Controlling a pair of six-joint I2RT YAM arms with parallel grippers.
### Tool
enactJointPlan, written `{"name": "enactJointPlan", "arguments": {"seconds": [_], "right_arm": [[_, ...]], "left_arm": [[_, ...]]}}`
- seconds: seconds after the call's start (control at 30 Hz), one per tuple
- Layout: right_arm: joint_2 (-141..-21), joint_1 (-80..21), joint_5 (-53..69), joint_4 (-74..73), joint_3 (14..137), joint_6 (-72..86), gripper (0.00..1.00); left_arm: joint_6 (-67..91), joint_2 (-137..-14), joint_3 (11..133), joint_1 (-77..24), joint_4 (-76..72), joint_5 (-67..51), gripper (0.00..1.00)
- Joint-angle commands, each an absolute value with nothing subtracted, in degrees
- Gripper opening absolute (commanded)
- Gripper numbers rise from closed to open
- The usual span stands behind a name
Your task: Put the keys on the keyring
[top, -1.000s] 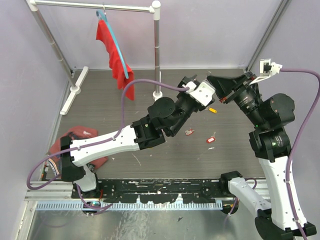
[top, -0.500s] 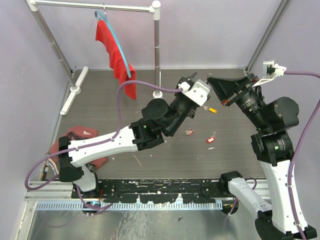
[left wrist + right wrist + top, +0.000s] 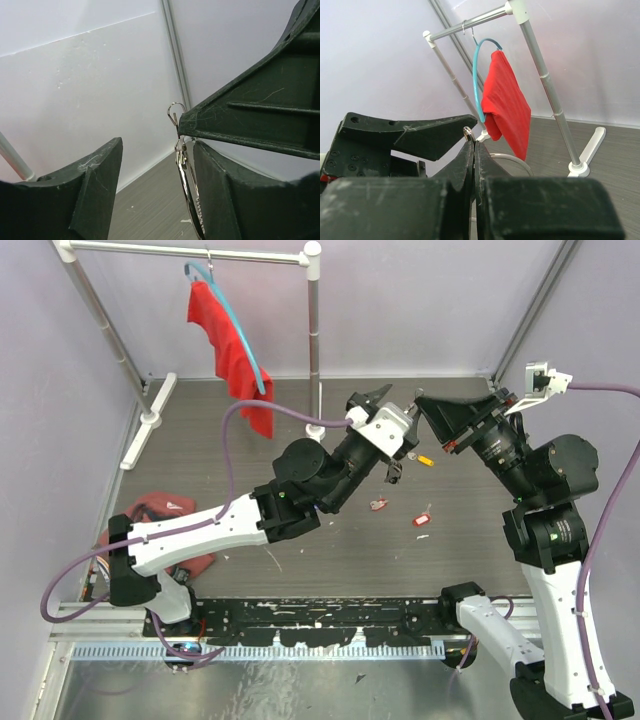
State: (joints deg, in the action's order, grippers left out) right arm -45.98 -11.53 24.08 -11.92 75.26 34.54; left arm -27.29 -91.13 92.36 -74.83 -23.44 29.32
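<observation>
Pinching the keyring (image 3: 174,111) in our clenched right gripper (image 3: 420,400), left gripper (image 3: 157,145) parted near it, we judge the red-tagged key (image 3: 421,519) and brown-tagged key (image 3: 379,504) on the table (image 3: 200,440) not yet threaded.

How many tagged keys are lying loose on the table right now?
3: a yellow-tagged key farthest back, a dull reddish-tagged key nearer and to its left, and a red-tagged key nearest. More may be hidden from the top view.
</observation>
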Motion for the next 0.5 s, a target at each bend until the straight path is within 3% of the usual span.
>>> {"name": "enactJointPlan", "arguments": {"seconds": [0.0, 0.47], "right_arm": [[-45.13, -11.61, 23.85, -9.04, 77.08, 34.45, 0.01], [-45.01, -11.62, 24.35, -8.88, 76.87, 34.7, 0.01]], "left_arm": [[-25.85, -88.59, 91.11, -74.92, -27.25, 28.04, 0.66], [-26.98, -90.49, 93.08, -74.86, -27.62, 28.3, 0.54]]}}
